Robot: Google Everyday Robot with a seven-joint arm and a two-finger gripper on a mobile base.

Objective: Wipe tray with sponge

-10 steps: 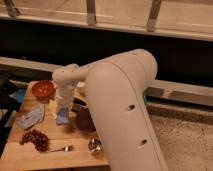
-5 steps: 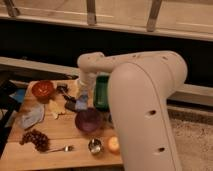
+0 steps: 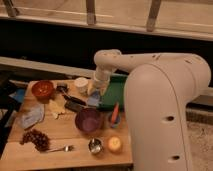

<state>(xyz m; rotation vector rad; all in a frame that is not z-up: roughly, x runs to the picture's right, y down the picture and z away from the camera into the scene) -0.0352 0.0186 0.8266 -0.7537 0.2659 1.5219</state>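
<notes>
Gripper [image 3: 96,91] is hanging at the tray's [image 3: 117,94] left rim, jaws pinched tight on the sponge [image 3: 93,101], which probably needs pressing flat and sweeping across the tray.

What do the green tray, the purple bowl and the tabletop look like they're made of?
The green tray looks like smooth plastic, one even colour. The purple bowl is likely plastic too, matte and even. The tabletop seems wooden, warm light brown. The gripper sits at the tray's left edge, shut on the sponge.
</notes>
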